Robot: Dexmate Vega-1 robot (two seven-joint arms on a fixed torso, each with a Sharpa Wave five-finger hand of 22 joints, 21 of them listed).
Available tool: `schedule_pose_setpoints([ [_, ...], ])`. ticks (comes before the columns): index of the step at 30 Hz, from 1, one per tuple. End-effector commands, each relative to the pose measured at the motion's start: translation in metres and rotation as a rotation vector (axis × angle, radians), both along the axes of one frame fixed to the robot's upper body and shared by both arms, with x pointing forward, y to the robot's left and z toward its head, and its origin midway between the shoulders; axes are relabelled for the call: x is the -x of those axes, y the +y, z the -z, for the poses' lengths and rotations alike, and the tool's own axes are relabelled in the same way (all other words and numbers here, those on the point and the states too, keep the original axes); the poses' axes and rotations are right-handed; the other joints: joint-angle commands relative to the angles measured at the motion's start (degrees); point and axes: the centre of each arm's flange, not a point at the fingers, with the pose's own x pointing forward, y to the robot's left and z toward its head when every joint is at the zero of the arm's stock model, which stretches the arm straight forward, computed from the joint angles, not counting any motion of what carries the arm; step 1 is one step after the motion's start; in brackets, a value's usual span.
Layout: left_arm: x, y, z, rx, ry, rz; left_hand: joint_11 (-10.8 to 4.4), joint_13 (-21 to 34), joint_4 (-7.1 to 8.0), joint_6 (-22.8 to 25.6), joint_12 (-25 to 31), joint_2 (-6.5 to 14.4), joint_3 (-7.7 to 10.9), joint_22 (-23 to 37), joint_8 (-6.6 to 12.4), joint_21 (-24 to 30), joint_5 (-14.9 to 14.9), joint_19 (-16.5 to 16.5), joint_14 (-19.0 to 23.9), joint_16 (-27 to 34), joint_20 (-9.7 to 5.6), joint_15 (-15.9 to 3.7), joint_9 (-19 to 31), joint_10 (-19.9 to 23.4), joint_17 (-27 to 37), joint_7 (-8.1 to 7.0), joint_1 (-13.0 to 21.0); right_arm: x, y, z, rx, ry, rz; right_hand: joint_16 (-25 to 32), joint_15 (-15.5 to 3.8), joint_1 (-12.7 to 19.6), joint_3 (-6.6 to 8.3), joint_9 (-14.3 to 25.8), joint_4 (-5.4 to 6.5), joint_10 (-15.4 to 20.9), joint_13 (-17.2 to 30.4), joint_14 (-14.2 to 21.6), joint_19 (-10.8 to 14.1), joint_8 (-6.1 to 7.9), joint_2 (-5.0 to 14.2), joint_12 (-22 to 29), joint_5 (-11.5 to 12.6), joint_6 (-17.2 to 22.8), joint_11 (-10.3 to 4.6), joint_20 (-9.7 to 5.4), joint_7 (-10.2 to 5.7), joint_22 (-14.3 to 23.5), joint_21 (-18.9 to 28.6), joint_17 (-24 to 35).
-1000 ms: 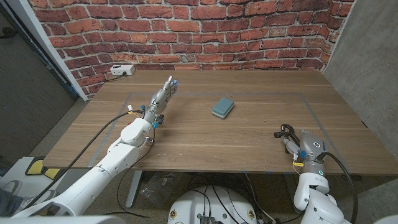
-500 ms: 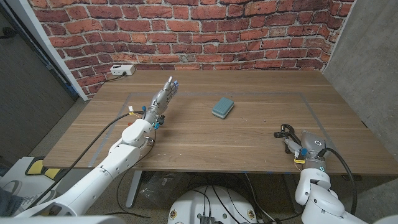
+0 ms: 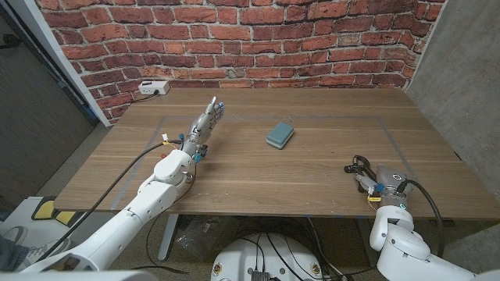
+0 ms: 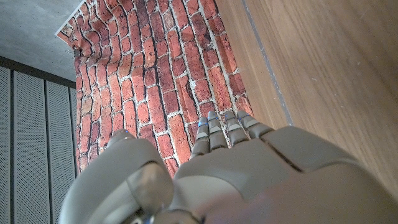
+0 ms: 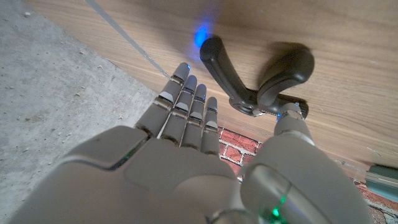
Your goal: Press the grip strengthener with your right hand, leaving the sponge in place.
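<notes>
Wooden table (image 3: 258,176), brown and broad, carries everything you work with, with a red brick wall (image 3: 234,39) behind its far edge. Your left hand (image 3: 205,121) waits at the far left of the table, fingers straight and held together, gripping nothing. Your right hand (image 3: 380,183) sits at the near right edge with its fingers (image 5: 186,109) extended and open; in the right wrist view the thumb tip (image 5: 291,118) is at the spring end of the black two-handled grip strengthener (image 5: 249,78), while the fingers lie beside one handle without wrapping it. That strengthener (image 3: 358,165) lies on the wood just beyond the hand. The small teal rectangular sponge (image 3: 280,134) rests well apart, toward the middle far part of the table, and should stay there.

You appear to be in the approach step, with no squeeze begun. Next, I judge, you need to close the fingers around both handles and press them together.
</notes>
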Motion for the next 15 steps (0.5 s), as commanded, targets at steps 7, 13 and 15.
schedule_pose_setpoints([
  [7,-0.0007,0.0049,0.0036,0.005,0.001,-0.003,-0.33,0.2,0.01,0.2,-0.2,0.6,-0.53,0.1,-0.30,-0.2,-0.3,0.1,0.3,-0.1,0.68,0.03,0.2,0.2,0.2,0.19,0.1,-0.0043,0.0019,-0.0041,0.022,0.067,0.007,-1.2,-0.66,6.0,2.73,0.0,-1.36,0.2,0.0,0.0,0.8,-0.22,1.02,-0.7,0.7,0.1,-0.28,-1.18,-0.34,0.2,0.4,0.1],
  [13,-0.0021,0.0055,0.0051,0.009,0.005,-0.002,-0.23,0.2,0.02,0.3,-0.2,0.6,-0.57,0.1,-0.30,-0.2,-0.3,0.1,0.3,-0.1,0.73,0.07,0.2,0.2,0.2,0.24,0.1,-0.0057,0.0004,-0.0070,-0.007,0.093,0.002,-1.6,-0.41,7.1,3.19,0.0,-1.38,0.2,0.0,-0.4,0.2,-0.25,0.96,-0.8,0.8,0.1,-0.27,-1.11,-0.39,0.2,0.2,0.1],
  [15,-0.0027,0.0056,0.0055,0.010,0.006,0.000,-0.24,0.2,0.02,0.3,-0.2,0.6,-0.59,0.1,-0.31,-0.2,-0.3,0.1,0.3,-0.1,0.74,0.09,0.2,0.2,0.2,0.20,0.1,-0.0066,0.0000,-0.0078,-0.013,0.101,0.001,-1.6,-0.35,7.3,3.27,0.0,-1.35,0.2,0.0,-0.5,0.3,-0.23,0.94,-0.8,0.8,0.1,-0.25,-1.08,-0.33,0.2,0.2,0.1],
])
